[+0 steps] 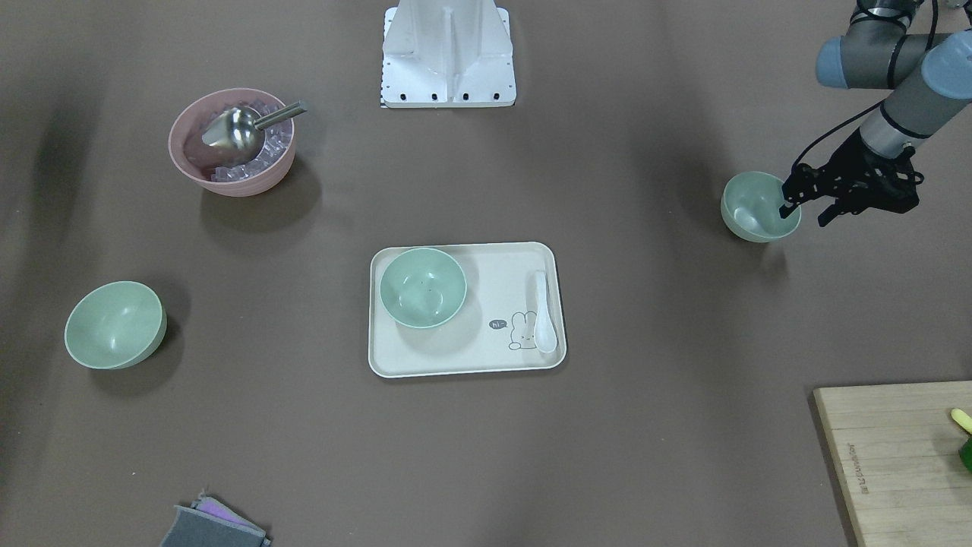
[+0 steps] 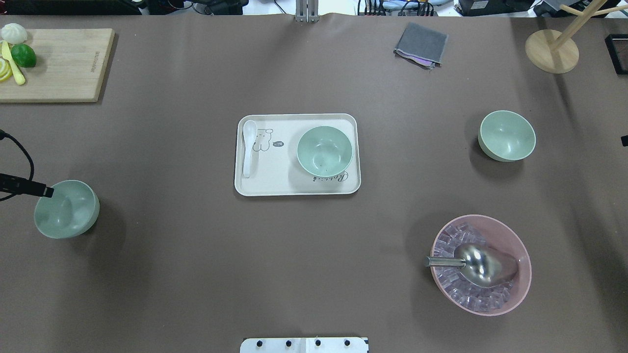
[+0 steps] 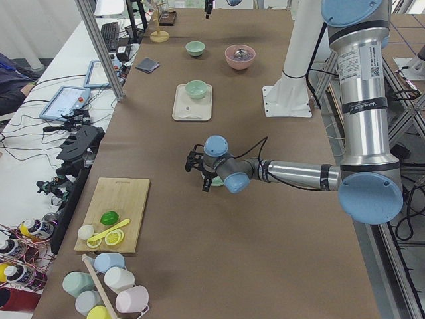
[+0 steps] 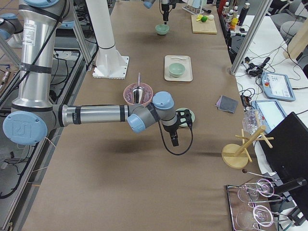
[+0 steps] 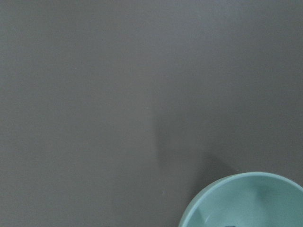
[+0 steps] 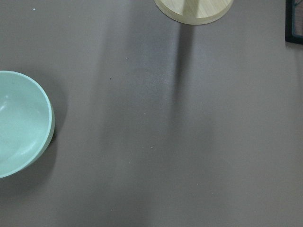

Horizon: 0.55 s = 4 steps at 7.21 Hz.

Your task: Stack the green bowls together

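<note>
**Shallow rim grip could drop the bowl**

Front view: bowl one (image 1: 114,324) sits lower left, the pink bowl (image 1: 231,142) upper left, and bowl two (image 1: 423,287) on the centre tray (image 1: 471,365) with a spoon (image 1: 544,311). Far right, the left end effector (image 1: 805,216), fingers wide, straddles the rim of bowl three (image 1: 748,205); a shallow grip may slip. I cannot tell the state of the right end effector (image 4: 174,140).

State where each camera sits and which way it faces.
Front-facing: across the table, facing the robot, down; base, left gripper at left bowl.
Overhead: behind the robot, forward and down; base edge, left fingertip.
Exterior left: table's end at robot's left, along it; left arm near.
Exterior right: opposite end; right arm near.
Left wrist: down on left bowl; robot parts unclear.
Right wrist: down on right bowl, stand; no robot.
First two share tray, those bowls.
</note>
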{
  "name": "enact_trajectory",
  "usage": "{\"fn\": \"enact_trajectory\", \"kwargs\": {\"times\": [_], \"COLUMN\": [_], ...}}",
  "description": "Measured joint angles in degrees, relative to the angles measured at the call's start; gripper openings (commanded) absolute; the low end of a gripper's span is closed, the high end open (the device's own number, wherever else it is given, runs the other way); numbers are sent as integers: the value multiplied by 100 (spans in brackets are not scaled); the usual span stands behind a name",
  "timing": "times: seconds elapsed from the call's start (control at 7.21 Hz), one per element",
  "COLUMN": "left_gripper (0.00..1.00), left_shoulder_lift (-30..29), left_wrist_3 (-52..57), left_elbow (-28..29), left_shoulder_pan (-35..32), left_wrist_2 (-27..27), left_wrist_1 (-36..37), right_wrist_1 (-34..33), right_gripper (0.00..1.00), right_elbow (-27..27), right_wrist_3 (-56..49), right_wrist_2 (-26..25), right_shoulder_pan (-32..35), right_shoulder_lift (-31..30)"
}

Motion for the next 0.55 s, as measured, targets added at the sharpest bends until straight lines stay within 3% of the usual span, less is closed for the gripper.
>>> {"fn": "enact_trajectory", "kwargs": {"times": [0.55], "left_gripper": [0], "left_shoulder_lift": [51], "left_wrist_3": [39], "left_elbow": [16], "left_shoulder_pan": [162], "left_wrist_2": [69], "left_wrist_1": [-45], "right_wrist_1": [5], "right_gripper": [100], "right_elbow": [0], "right_wrist_3": [-8], "right_wrist_2": [-41], "right_shoulder_pan": [0], "right_shoulder_lift": [-11]}}
